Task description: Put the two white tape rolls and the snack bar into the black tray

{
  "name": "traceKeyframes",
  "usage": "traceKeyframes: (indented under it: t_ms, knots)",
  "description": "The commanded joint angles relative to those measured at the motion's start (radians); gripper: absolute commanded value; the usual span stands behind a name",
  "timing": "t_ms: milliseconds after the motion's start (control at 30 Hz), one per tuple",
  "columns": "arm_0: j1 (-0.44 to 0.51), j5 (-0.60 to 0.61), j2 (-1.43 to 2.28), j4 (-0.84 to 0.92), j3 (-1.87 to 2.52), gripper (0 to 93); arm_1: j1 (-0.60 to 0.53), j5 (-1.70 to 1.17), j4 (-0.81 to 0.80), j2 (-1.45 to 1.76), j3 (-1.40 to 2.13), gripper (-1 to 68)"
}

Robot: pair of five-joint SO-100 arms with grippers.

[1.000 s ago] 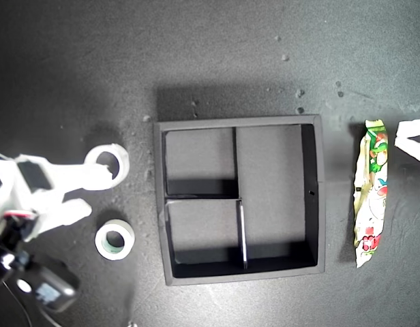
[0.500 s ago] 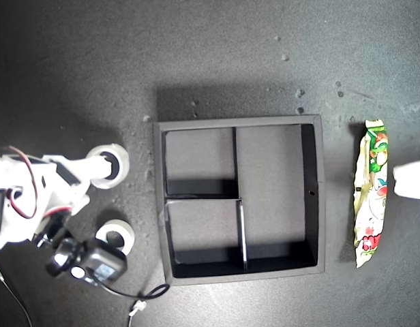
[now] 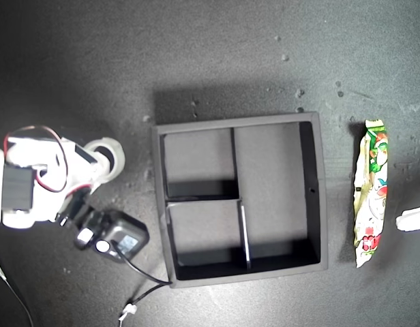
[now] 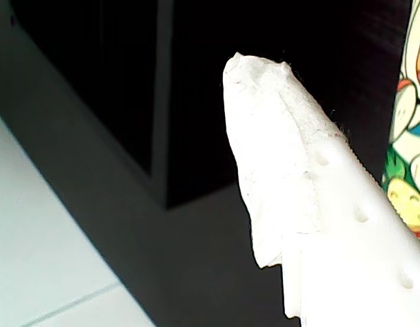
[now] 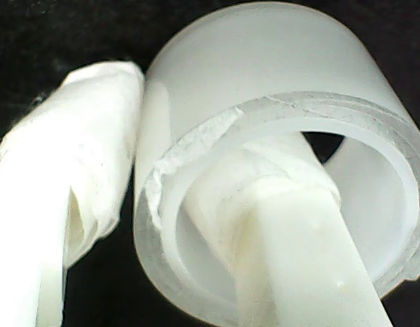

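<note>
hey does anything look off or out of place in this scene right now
Nothing looks damaged or spilled. The black tray sits slightly askew and empty. The snack bar lies outside it, on the exterior view's right. My second gripper has one finger through a white tape roll. Pale specks dot the mat.

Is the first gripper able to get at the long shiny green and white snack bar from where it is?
Probably yes. My first gripper sits beside the snack bar on the exterior view's right, with only bare dark table between them.
</note>
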Motion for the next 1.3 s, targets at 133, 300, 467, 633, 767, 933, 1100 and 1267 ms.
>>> traceKeyframes:
  t_ms: [133,300,467,633,767,933,1100,1267]
  knots:
    - [-0.009,0.054,0.170,0.202,-0.232,0.1,0.026,0.054,0.244,-0.491,-0.382,25.4]
    - [-0.003,0.110,0.107,0.325,-0.492,0.1,-0.021,0.153,0.247,-0.721,-0.434,23.9]
    - [-0.026,0.164,-0.020,0.342,-0.675,0.1,-0.023,0.178,0.181,-0.900,-0.469,23.5]
    - [-0.031,0.212,-0.192,0.348,-0.874,0.1,0.018,0.175,0.124,-1.106,-0.532,23.3]
    - [-0.020,0.218,-0.341,0.393,-1.011,0.1,0.061,0.173,0.074,-1.178,-0.531,14.5]
    - [-0.012,0.195,-0.436,0.391,-1.034,0.1,0.078,0.184,0.060,-1.178,-0.515,-0.1]
    - [-0.031,0.186,-0.503,0.391,-1.058,0.1,0.069,0.192,0.098,-1.178,-0.554,-0.2]
    - [-0.028,0.190,-0.575,0.457,-1.164,0.1,0.064,0.199,0.127,-1.178,-0.571,-0.2]
